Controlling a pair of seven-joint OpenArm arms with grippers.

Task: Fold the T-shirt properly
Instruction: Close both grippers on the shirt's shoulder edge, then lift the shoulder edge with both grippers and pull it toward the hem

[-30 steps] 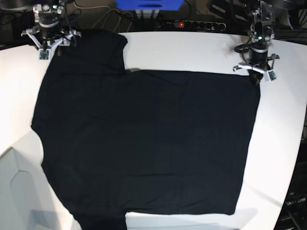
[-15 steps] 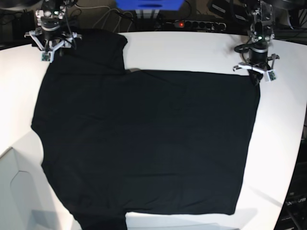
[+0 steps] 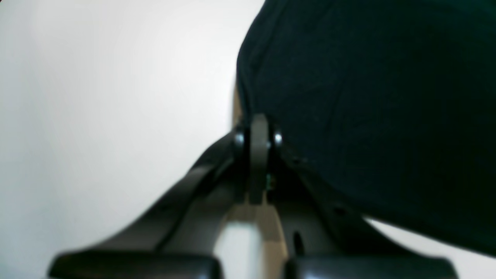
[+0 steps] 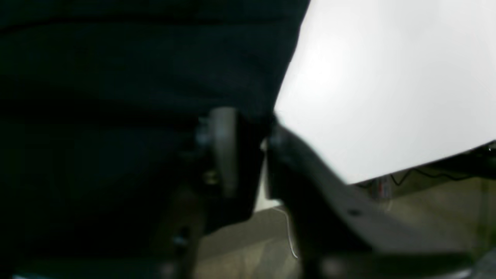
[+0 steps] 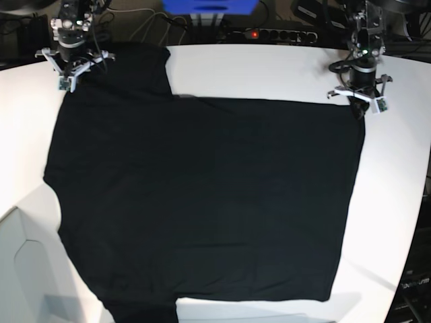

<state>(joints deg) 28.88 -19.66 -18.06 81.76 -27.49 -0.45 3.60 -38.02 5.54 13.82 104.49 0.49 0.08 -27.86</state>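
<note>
The black T-shirt [image 5: 202, 202] lies spread flat on the white table [image 5: 269, 67], with one sleeve at the back left. My right gripper [image 5: 75, 66] is at that sleeve's far corner. In the right wrist view it [image 4: 248, 128] is closing on dark cloth [image 4: 116, 69] at the table's edge. My left gripper [image 5: 359, 102] is at the shirt's back right corner. In the left wrist view its jaws [image 3: 257, 128] are closed together at the cloth's edge [image 3: 368, 97]. The collar, tag and orange patch are not visible.
A blue box [image 5: 209, 5] and a power strip [image 5: 279, 33] with cables sit behind the table's far edge. The table's curved edge runs down the right side [image 5: 411, 222]. A pale panel [image 5: 20, 269] stands at the lower left.
My right gripper has moved down a little and is closing on the sleeve. The left gripper and the body of the shirt have stayed put.
</note>
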